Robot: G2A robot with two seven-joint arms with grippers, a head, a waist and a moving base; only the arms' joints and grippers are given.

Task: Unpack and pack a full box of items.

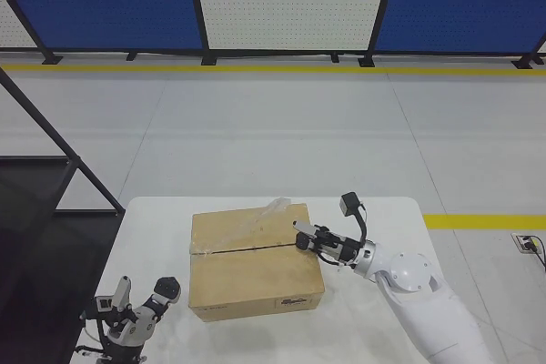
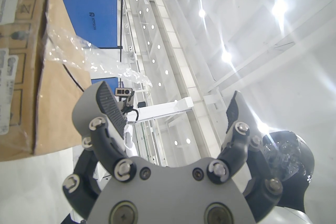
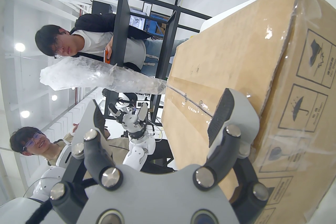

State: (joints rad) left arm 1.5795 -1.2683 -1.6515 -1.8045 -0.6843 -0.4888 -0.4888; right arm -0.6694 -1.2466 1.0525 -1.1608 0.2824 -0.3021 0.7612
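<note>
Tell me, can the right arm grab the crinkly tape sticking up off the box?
Probably yes: the right gripper is open at the box edge, with the loose tape standing free nearby.

1. Box (image 1: 255, 264): plain brown cardboard, with black outline symbols printed on its side panels.
2. Tape strip (image 1: 275, 207): clear, glossy, colourless.
3. Tabletop (image 1: 155, 246): uniform white.
4. Left fingers (image 2: 84, 109) and right fingers (image 3: 241, 109): pale grey shells, black ribbed pads.
5. Floor (image 1: 300, 127): light grey, marked with yellow lines.
6. Wall panels (image 1: 109, 23): blue, alternating with white dotted ones.
</note>
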